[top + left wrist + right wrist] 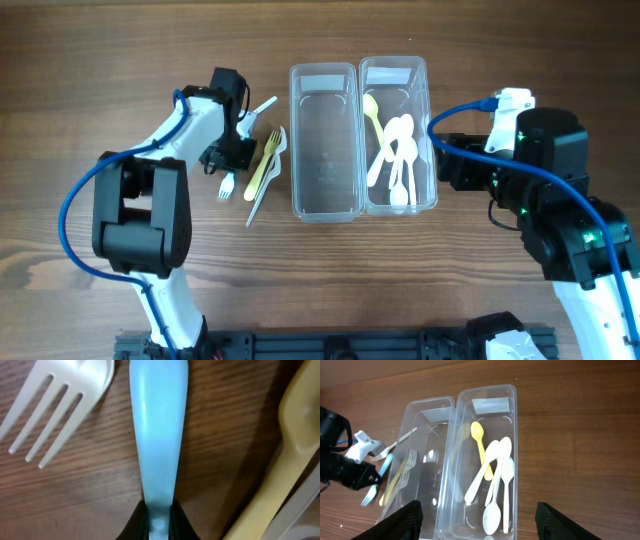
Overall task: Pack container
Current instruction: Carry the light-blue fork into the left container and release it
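Left gripper (159, 514), left of the empty container (323, 140): clamped on the narrow middle of a light-blue fork (159, 435), which looks to rest on the wooden table (100, 60). The hold is near the middle. Risk: on a lift the fork tips or swivels between the fingers and may slip out.

White fork (55, 405) lies just beside the blue piece and a yellow utensil (287, 455) lies near its other side, both in the loose pile left of the empty container. Risk: any sideways drag sweeps them along or scatters them.

Empty container: nothing packed in it, tall clear walls. Risk: a low carry catches a free end of the fork on the near rim and shoves the box.

Spoon container (395, 72), set against the empty container's right side, holds white spoons (400, 165) and a yellow spoon (373, 115).

Right gripper (478, 510), further right of the empty container: fingers spread wide, holding nothing.
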`<state>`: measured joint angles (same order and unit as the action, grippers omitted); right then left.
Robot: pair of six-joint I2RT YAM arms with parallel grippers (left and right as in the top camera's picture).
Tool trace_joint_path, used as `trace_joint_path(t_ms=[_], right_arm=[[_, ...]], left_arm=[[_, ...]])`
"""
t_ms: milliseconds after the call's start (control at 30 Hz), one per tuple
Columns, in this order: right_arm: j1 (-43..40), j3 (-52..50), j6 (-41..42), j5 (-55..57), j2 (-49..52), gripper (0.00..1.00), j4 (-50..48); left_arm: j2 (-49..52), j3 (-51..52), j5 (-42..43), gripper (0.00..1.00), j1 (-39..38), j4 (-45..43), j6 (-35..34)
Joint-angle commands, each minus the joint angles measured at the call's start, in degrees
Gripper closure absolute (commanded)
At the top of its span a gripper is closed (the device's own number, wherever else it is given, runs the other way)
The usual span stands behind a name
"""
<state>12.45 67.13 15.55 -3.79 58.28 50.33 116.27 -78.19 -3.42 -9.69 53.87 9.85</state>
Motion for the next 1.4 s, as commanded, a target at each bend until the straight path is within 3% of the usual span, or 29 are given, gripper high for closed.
trace_joint_path(t_ms=[0,167,233,367,467,667,767,933,1033,1133,1300,1367], right_arm=[[-0.1,1.1,1.1,1.1,0.4,0.28,-0.2],[-0.1,1.1,1.1,1.1,0.4,0.28,-0.2],[-0.1,1.1,1.1,1.3,0.4,0.27,-0.3],[-0.1,1.1,1.0,1.3,0.4,0.27,-0.4],[-0.1,1.1,1.0,1.3,0.4,0.27,-0.3],[-0.1,1.1,1.0,1.3,0.4,0.27,-0.4],[-0.1,1.1,1.0,1.3,0.4,0.27,-0.3],[-0.1,1.1,1.0,1.3,0.4,0.27,-0.3],[-0.1,1.1,1.0,1.3,0.4,0.26,-0.3],[-0.1,1.1,0.9,1.5,0.4,0.24,-0.2],[-0.1,1.1,0.9,2.8,0.4,0.24,-0.1],[-0.1,1.1,0.9,2.8,0.4,0.23,-0.1]], left_arm=[[-0.3,-6.8,-0.7,0.96,0.2,5.6,0.1],[-3.4,-16.1,0.3,0.96,-1.0,13.8,-2.0],[-5.0,-19.8,2.1,0.96,-2.4,16.4,-5.8],[-9.3,-21.9,11.2,0.96,-8.0,14.2,-11.8],[-9.9,-21.9,11.6,0.96,-13.5,10.9,-15.5],[-6.6,-21.9,5.6,0.96,-20.4,6.5,-35.8],[-3.4,-21.9,5.2,0.96,-21.2,6.1,-40.4],[-0.3,-21.9,5.3,0.86,-21.2,6.0,-40.1],[-1.5,-23.0,5.3,0.46,-21.2,5.9,-35.2],[-4.2,-25.9,5.2,0.31,-20.9,7.9,-29.4],[-10.7,-28.4,4.4,0.3,-19.7,9.3,-18.3],[-12.7,-28.4,-2.6,0.31,-18.0,9.4,-12.0]])
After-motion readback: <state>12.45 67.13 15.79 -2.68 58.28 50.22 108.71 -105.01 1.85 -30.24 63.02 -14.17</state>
